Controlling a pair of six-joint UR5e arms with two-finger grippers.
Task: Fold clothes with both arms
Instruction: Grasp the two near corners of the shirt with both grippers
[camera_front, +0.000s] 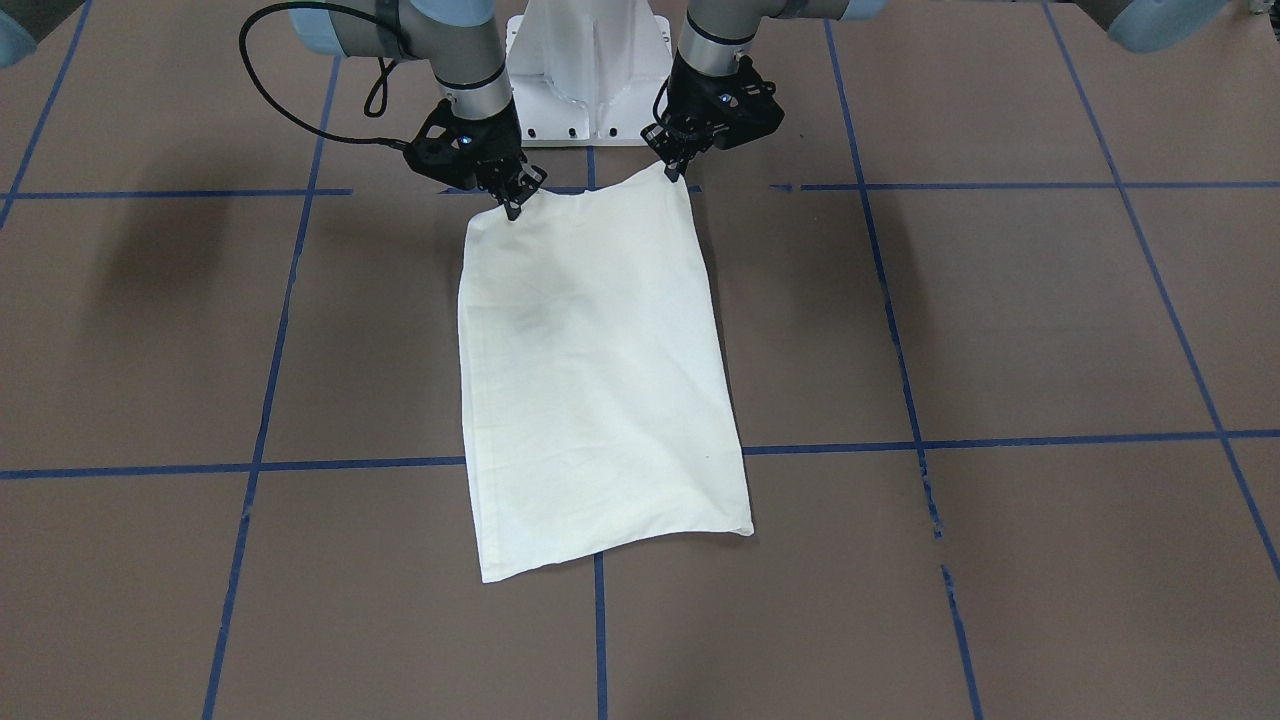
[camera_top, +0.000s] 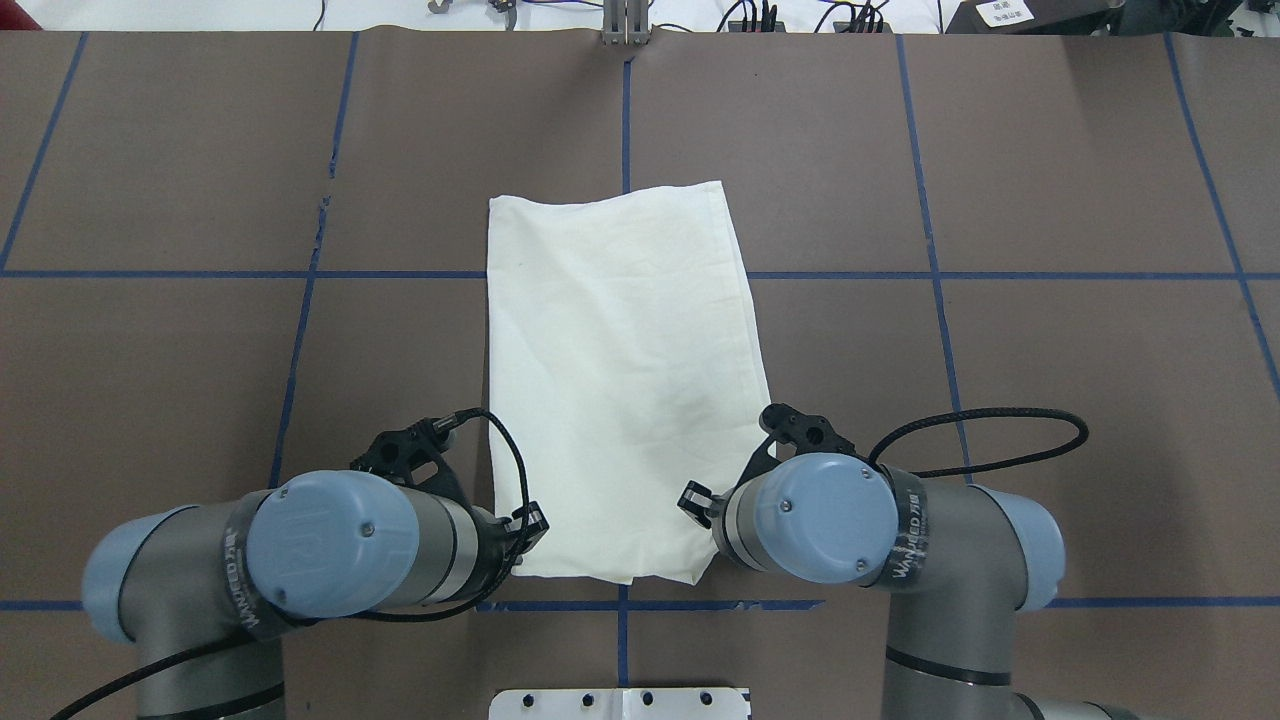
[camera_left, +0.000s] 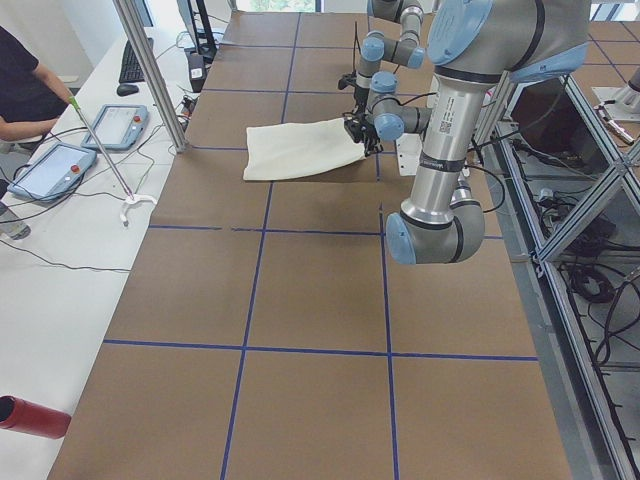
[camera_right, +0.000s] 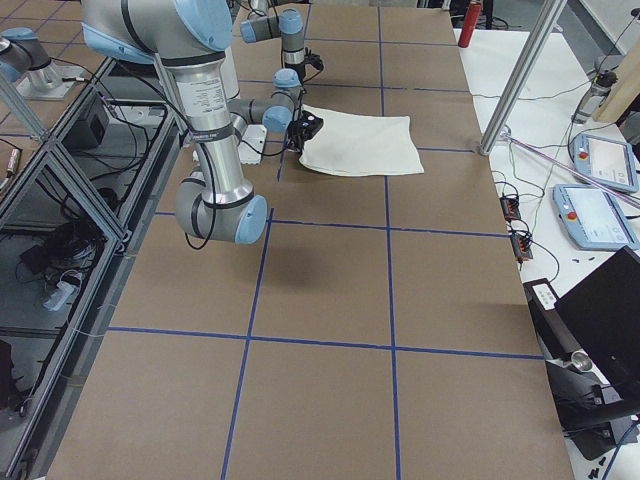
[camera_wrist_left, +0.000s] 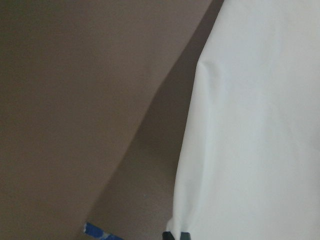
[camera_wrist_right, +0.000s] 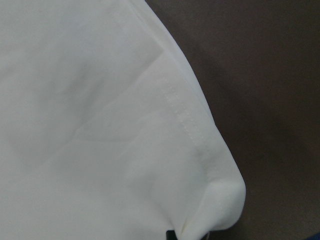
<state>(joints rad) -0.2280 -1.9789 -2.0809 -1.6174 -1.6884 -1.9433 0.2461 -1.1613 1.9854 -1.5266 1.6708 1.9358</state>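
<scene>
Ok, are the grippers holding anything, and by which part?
The white cloth: the left gripper pinches one corner of its short edge, the right gripper the other corner of that edge.

Brown table (camera_front: 1050, 320) gridded with blue tape (camera_front: 1000, 441), white pedestal base (camera_front: 590, 70) at its edge, two teach pendants (camera_left: 118, 125) on the side bench (camera_left: 60, 270).

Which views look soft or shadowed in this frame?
Left wrist view: soft all over, a dark shadow band beside the cloth. Right wrist view: seam stitching visible, bottom edge blurred. Front-facing view: diffuse shadows on the table.
</scene>
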